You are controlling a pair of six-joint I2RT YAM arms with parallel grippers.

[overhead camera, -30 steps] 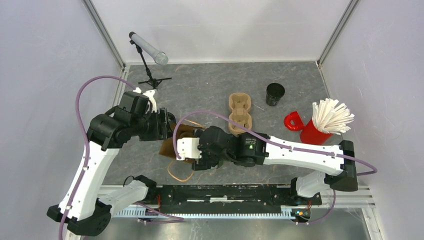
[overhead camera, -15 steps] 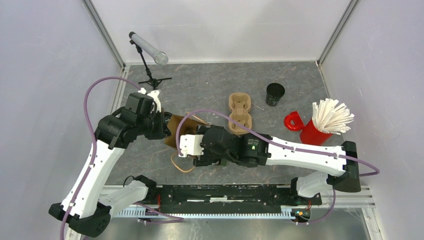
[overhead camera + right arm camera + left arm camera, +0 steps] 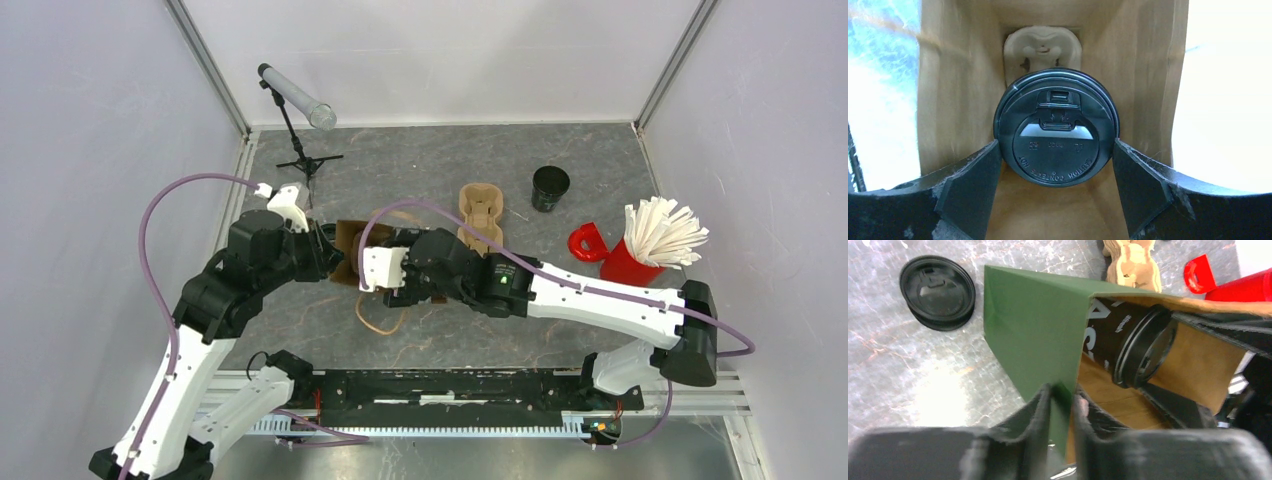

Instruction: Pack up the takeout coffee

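The takeout coffee [image 3: 1055, 145], a black cup with a black sip lid, lies on its side inside a paper bag [image 3: 1033, 330] that is green outside and brown inside. My right gripper [image 3: 1055, 150] reaches into the bag's mouth, and its fingers [image 3: 973, 185] press on both sides of the cup's lid. The cup also shows in the left wrist view [image 3: 1120, 340]. My left gripper [image 3: 1062, 400] is shut on the bag's edge. From above, the bag [image 3: 350, 255] sits between my left gripper [image 3: 325, 258] and my right gripper [image 3: 385, 270].
A pulp cup tray [image 3: 480, 215] lies just right of the bag. A lidless black cup [image 3: 550, 187] stands behind it. A red cup of white sticks [image 3: 640, 255] stands at the right. A loose black lid [image 3: 938, 292] lies left of the bag. A microphone stand [image 3: 298, 110] is at the back left.
Both grippers and the bag have moved away from the table's near edge, toward the tray. The right gripper has stayed in the bag's mouth.
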